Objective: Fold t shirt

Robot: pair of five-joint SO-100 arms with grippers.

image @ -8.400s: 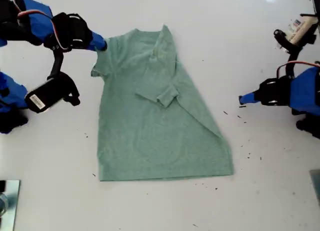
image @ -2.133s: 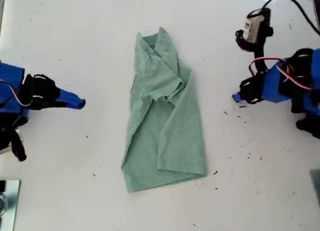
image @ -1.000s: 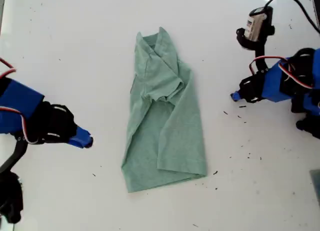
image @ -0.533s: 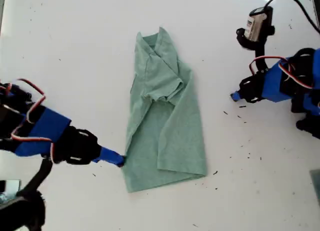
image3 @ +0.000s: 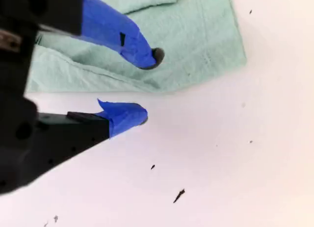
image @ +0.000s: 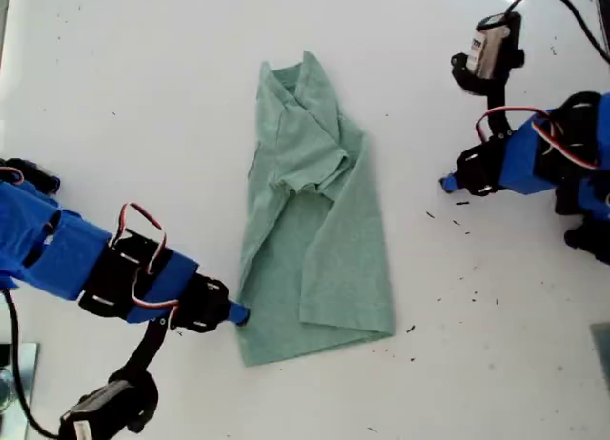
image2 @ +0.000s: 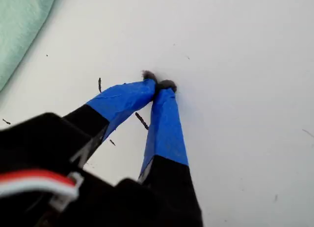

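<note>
- Where half a second ago its tip just met the cloth, my second gripper now sits at the t shirt's lower-left hem in the exterior view, deeper in; the shirt lies folded lengthwise mid-table, unmoved. My first gripper stays at that view's right, well apart from the shirt.
- First wrist view: my first gripper has its taped tips pressed together over bare table, dark specks around; the shirt is off to one side.
- Second wrist view: my second gripper is spread, one fingertip over the shirt, the other beside its edge.
</note>
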